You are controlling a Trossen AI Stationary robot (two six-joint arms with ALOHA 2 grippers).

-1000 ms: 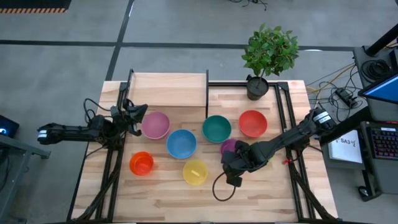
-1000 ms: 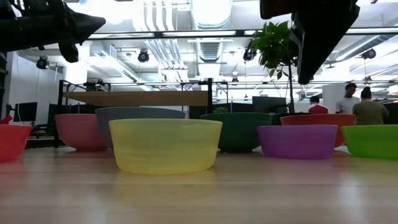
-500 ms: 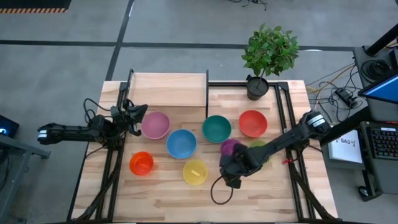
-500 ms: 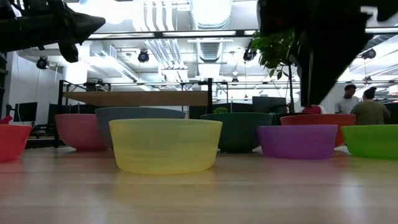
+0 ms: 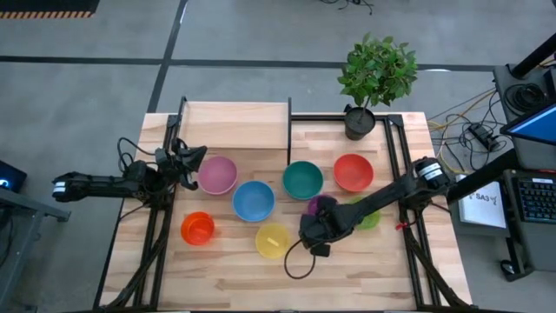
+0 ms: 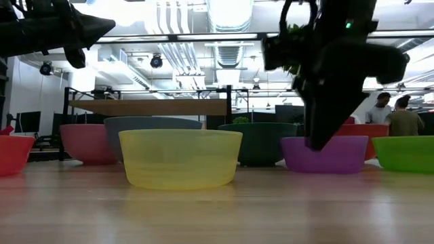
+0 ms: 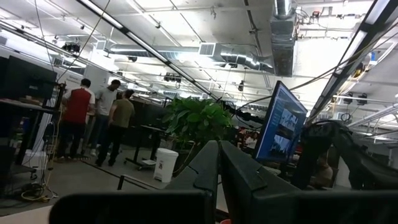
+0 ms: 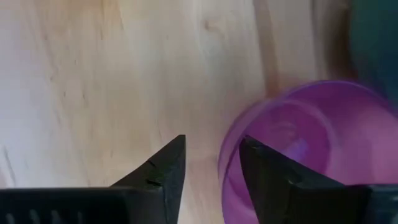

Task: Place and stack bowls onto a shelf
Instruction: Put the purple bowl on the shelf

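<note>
Right gripper (image 8: 211,165) low over table, fingers parted, astride near rim of purple bowl (image 8: 298,143); one finger outside, one inside, not clamped.
Purple bowl (image 5: 320,205) sits at 6 o'clock of teal bowl (image 5: 302,179), green bowl (image 5: 368,214) at its 3 o'clock, yellow bowl (image 5: 272,240) at its 8 o'clock.
Red bowl (image 5: 353,172), blue bowl (image 5: 253,201), pink bowl (image 5: 217,175), orange bowl (image 5: 197,228) spread around.
Shelf (image 5: 233,124) at table's 11 o'clock, bare.
Plant pot (image 5: 359,122) at 12 o'clock of red bowl.
Left gripper (image 5: 193,158) closed, empty, just beside pink bowl at its 9 o'clock.

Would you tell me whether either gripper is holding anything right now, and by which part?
Nothing is held: the right gripper straddles the purple bowl rim, open.
</note>
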